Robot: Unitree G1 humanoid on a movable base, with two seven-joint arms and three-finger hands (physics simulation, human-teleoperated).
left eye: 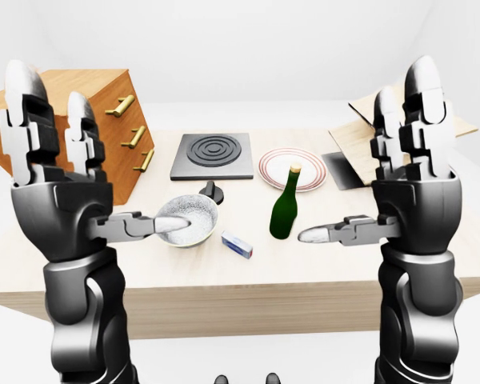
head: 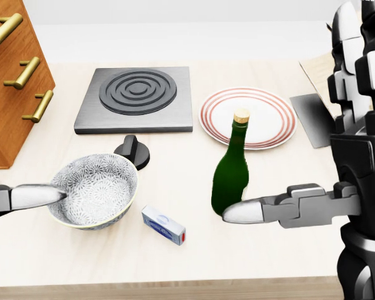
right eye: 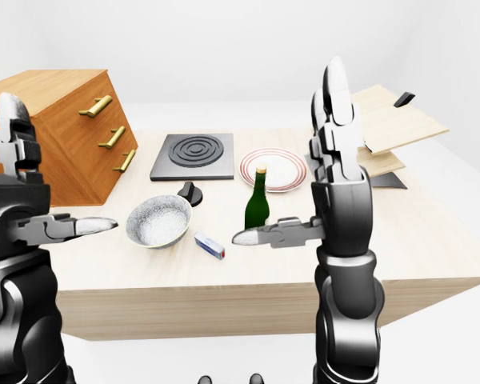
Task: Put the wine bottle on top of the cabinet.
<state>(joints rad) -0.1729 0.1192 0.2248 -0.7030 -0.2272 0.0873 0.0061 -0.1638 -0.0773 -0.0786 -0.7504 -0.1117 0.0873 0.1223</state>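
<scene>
Green wine bottle [head: 231, 181] upright on counter [head: 287, 250] | your right hand [left eye: 408, 192] and left hand [left eye: 60, 200] splayed, empty | risk: thumb sweep topples bottle onto plate [head: 272, 119].

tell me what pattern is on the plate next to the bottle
White with thin red concentric rings round the plate rim, clearest in the head view.

R-eye: I see both hands raised, fingers spread. Right hand [right eye: 336, 180] near wine bottle [right eye: 258, 201], not touching. Left hand [right eye: 20, 200] left of bowl [right eye: 158, 221]. Cabinet [right eye: 60, 132] far left; plate [right eye: 274, 169] beyond bottle.
</scene>
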